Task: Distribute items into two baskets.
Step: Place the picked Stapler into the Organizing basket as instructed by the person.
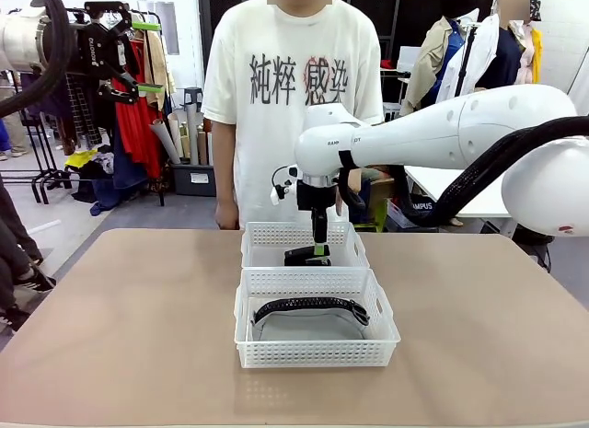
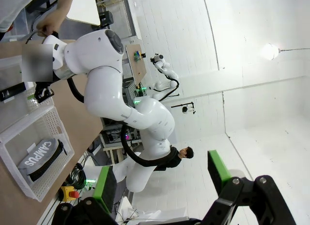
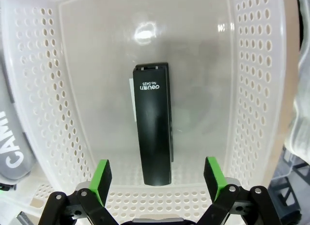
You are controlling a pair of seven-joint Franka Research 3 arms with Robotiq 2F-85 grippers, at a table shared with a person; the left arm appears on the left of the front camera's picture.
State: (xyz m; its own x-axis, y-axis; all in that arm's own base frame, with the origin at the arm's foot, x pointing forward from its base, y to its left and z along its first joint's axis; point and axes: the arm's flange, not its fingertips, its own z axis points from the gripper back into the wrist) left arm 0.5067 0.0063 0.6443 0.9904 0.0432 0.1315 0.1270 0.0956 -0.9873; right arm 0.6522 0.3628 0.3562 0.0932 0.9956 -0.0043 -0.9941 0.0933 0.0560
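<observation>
Right gripper (image 3: pixel 157 179) spread wide, holding nothing, poised over the far basket (image 1: pixel 262 236) with the stapler (image 3: pixel 154 122) lying flat on the basket floor between the pads (image 3: pixel 102 174), not touching them. Pouch (image 1: pixel 310 311) sits in the near basket (image 1: pixel 313 353), zipper up. The two baskets touch end to end mid bench (image 1: pixel 138 318). Left gripper (image 1: pixel 118 47) raised well off the bench, also wide and empty. Person (image 1: pixel 290 87) stands at the far side
</observation>
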